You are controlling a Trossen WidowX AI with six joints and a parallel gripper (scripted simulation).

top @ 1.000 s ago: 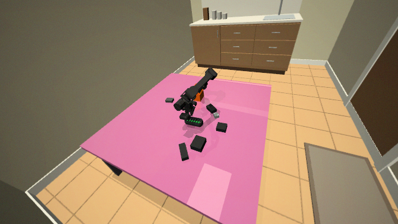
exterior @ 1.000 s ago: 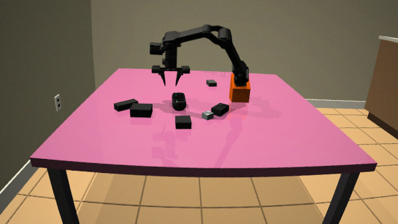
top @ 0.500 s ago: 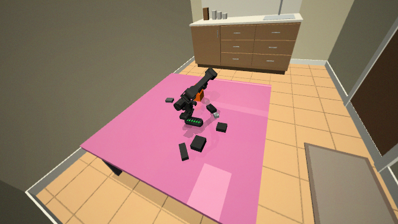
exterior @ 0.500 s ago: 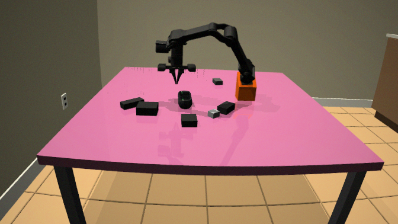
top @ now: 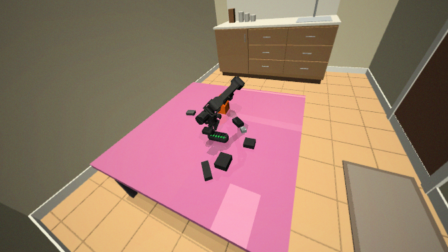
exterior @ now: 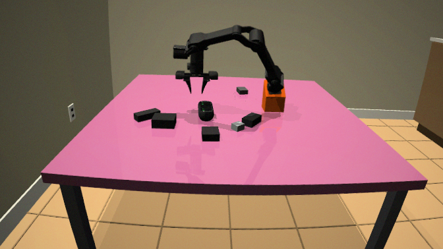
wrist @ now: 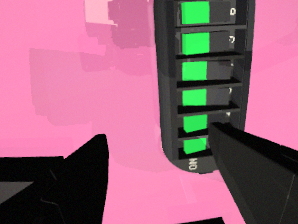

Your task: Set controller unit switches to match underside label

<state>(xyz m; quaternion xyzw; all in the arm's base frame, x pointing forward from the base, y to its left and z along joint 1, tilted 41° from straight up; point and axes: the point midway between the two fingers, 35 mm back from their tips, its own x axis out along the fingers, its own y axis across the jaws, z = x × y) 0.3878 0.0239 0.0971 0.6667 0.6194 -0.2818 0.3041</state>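
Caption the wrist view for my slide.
Open claw hovers over the upright controller unit, six rocker switches showing green.

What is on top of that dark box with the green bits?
The controller unit carries six rocker switches in a row, each with a green end, and "ON" printed at one end. One finger of the open end effector partly hides the nearest switches. The numbers are too blurred to read.

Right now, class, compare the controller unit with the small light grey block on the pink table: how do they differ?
The controller unit is dark grey, long and round-ended; the light grey block is pale, small and boxy. The controller unit carries a row of green rocker switches; the light grey block's faces look plain. The open gripper hangs above the controller unit, not the block. Both rest on the table.
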